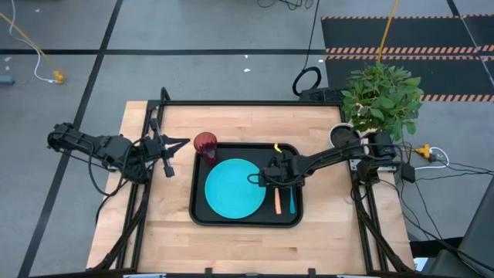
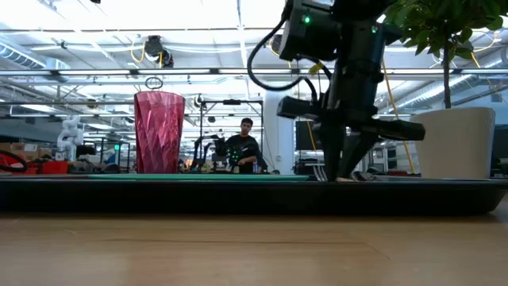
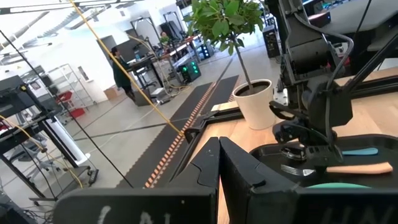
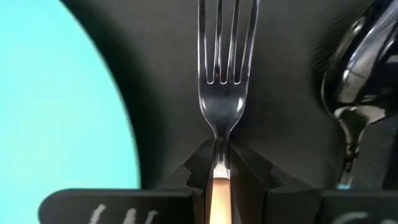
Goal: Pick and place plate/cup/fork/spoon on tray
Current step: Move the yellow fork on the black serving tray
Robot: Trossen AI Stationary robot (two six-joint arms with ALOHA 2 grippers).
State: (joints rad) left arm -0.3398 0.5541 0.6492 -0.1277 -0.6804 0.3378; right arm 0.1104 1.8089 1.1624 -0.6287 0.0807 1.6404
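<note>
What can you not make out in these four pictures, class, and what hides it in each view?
- High view: the fork tines and spoon bowl, covered by the right claw.
- Low view: the plate, only a thin green edge behind the tray rim; cutlery mostly hidden.
- Right wrist view: the fork handle's end and the spoon handle, cut off by the edge and fingers.
- Left wrist view: the cup, out of frame.

Black tray (image 1: 197,218) on counter, holding turquoise plate (image 1: 232,188) flat at centre. Red cup (image 1: 205,144) upright at tray's far left corner. Orange-handled fork (image 1: 278,201) and blue-handled spoon (image 1: 292,202) side by side right of plate.
</note>
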